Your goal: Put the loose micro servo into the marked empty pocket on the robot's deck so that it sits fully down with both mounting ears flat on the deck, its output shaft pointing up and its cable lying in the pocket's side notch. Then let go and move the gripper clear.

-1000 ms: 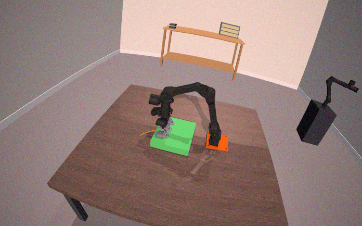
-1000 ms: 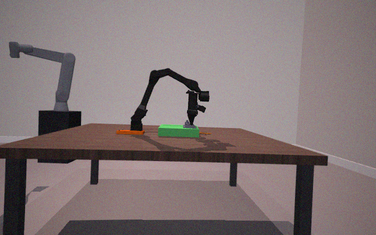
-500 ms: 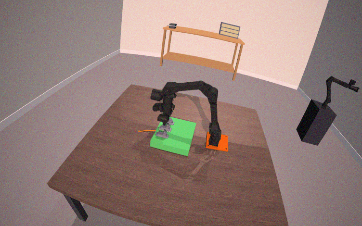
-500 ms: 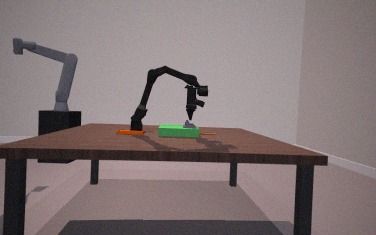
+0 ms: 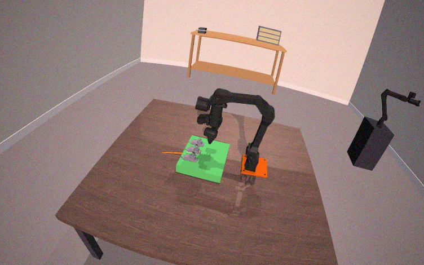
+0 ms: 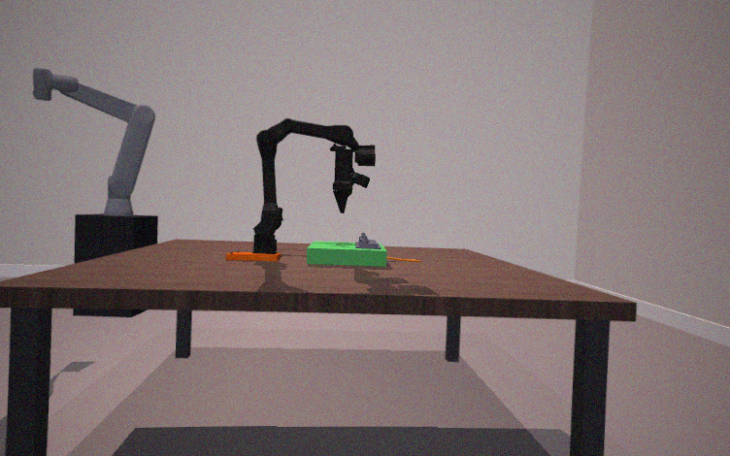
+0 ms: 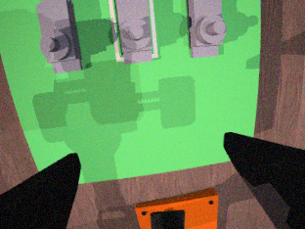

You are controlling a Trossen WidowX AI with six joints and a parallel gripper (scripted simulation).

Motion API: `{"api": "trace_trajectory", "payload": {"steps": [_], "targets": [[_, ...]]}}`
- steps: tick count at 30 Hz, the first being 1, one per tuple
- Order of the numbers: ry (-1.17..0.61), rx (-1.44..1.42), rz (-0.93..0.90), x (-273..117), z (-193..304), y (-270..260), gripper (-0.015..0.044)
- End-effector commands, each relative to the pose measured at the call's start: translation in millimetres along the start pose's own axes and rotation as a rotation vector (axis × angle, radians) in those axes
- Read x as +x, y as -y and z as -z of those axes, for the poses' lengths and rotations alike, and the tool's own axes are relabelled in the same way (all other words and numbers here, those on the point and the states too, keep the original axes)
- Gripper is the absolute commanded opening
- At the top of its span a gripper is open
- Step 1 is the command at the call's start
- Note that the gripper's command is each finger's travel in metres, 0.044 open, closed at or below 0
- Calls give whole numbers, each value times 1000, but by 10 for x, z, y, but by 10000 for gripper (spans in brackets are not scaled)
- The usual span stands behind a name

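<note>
The micro servo [image 5: 193, 150] [image 7: 135, 14] is the middle of three grey servos on the green deck [image 5: 221, 154] [image 6: 345, 257] [image 7: 222, 108]. It stands inside the white pocket outline [image 7: 155, 41], with its output shaft up. It looks low and in line with its neighbours; the wrist view cuts off its far end, so I cannot tell whether both ears are flat. Its orange cable [image 5: 171, 152] [image 6: 404, 259] runs out past the deck's side; the notch is hidden. My gripper [image 5: 210, 142] [image 6: 342, 211] [image 7: 152, 150] is open and empty, well above the deck and away from the servo.
Similar servos [image 5: 197, 142] [image 5: 189, 158] [image 7: 61, 22] [image 7: 204, 22] stand on either side of the middle one. My arm's orange base plate [image 5: 261, 171] [image 6: 237, 257] [image 7: 200, 215] is beside the deck on the wooden table [image 5: 141, 210] [image 6: 147, 277]. A wooden bench [image 5: 233, 72] stands near the wall.
</note>
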State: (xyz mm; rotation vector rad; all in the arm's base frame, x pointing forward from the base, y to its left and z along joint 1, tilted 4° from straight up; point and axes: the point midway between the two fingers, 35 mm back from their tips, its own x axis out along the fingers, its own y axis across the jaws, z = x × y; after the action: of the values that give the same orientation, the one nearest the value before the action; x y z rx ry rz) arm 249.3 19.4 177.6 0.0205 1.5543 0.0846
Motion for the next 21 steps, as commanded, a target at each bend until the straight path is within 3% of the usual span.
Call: {"api": "trace_trajectory", "payload": {"steps": [1, 8, 21], "targets": [[-8, -5, -2, -19, 70, -1, 440], [19, 3, -2, -388, 2, 1, 440], [20, 3, -2, -402, 0, 1, 440]]}}
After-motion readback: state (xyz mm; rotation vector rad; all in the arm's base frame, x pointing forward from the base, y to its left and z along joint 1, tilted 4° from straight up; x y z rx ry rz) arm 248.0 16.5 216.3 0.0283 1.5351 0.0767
